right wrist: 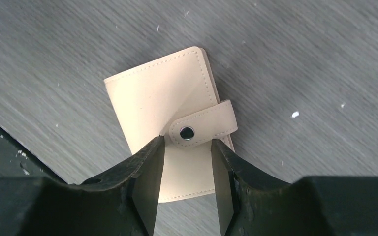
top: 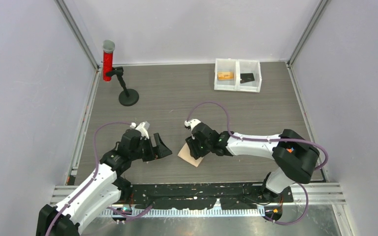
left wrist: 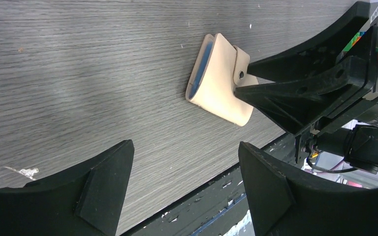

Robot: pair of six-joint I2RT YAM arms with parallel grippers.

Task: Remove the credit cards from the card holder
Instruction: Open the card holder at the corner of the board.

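Tan leather card holder lies folded near the tabletop's near edge. We see the right gripper astride its snap tab, fingers half apart, likely to unsnap it; the left gripper hovers wide.

Lab cell, white panel walls, aluminium rails

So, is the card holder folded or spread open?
Folded. The card holder lies with its covers together, the snap tab across the top one. Whether the snap is fastened, cannot tell.

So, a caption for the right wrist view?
Right gripper above the folded tan card holder, fingers flanking its snap tab.
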